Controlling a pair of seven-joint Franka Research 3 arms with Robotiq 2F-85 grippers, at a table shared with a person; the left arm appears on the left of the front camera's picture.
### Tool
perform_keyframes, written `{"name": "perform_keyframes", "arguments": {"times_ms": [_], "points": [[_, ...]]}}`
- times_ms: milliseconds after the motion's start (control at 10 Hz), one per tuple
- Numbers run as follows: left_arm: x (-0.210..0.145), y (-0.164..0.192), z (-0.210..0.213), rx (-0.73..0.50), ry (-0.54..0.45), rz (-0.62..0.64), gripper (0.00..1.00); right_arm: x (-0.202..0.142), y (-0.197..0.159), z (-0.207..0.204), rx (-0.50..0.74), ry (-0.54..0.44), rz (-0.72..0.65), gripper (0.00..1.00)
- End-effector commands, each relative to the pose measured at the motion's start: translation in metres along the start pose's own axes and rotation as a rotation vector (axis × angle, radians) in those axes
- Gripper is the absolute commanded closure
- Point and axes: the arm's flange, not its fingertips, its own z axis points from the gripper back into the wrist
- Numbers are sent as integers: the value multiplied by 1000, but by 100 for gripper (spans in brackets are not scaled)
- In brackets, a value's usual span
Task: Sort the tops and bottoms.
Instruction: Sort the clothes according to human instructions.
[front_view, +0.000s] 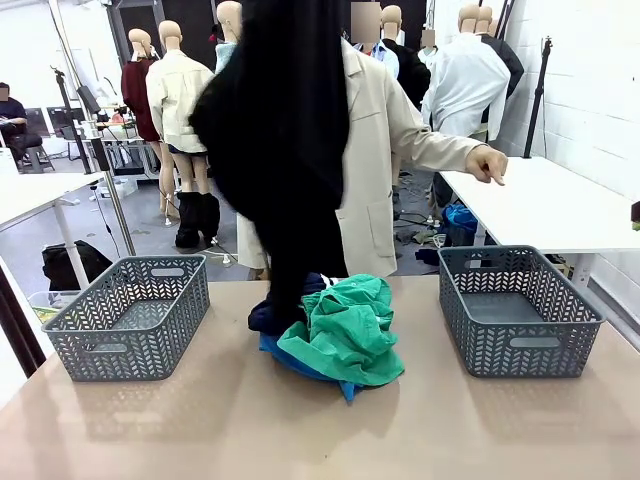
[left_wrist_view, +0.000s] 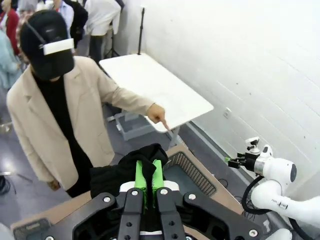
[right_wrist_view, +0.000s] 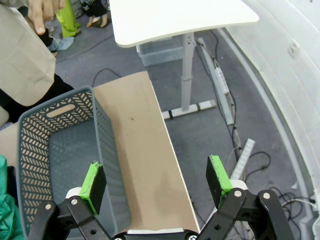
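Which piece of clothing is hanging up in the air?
The black soft cloth garment, pinched in the left pincer. The emerald green garment, bright blue garment and dark navy garment lie heaped on the tan table.

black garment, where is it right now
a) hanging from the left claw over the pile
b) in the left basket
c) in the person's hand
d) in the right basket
a: the black garment hangs tall over the pile at mid-table, and the left wrist view shows the left claw shut on its cloth.
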Motion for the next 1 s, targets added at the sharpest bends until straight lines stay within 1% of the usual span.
{"name": "perform_keyframes", "arguments": {"times_ms": [0, 100, 200, 400, 500, 600, 700, 800, 900], "points": [[93, -37, -29, -53, -25, -80, 100, -1, -1, 0, 3, 8, -10, 0], [114, -59, -40, -122, -39, -122, 100, -1, -1, 0, 3, 8, -10, 0], [131, -84, -59, -170, -82, -169, 100, -1, -1, 0, 3, 8, -10, 0], [158, -124, -109, -269, -111, -144, 100, -1, -1, 0, 3, 8, -10, 0], [161, -141, -143, -307, -120, -122, 100, -1, -1, 0, 3, 8, -10, 0], [155, -147, -185, -335, -118, -105, 100, -1, -1, 0, 3, 8, -10, 0], [150, -159, -217, -368, -145, -69, 100, -1, -1, 0, 3, 8, -10, 0], [145, -166, -246, -363, -163, -30, 100, -1, -1, 0, 3, 8, -10, 0], [136, -168, -276, -349, -117, -46, 100, -1, -1, 0, 3, 8, -10, 0]]}}
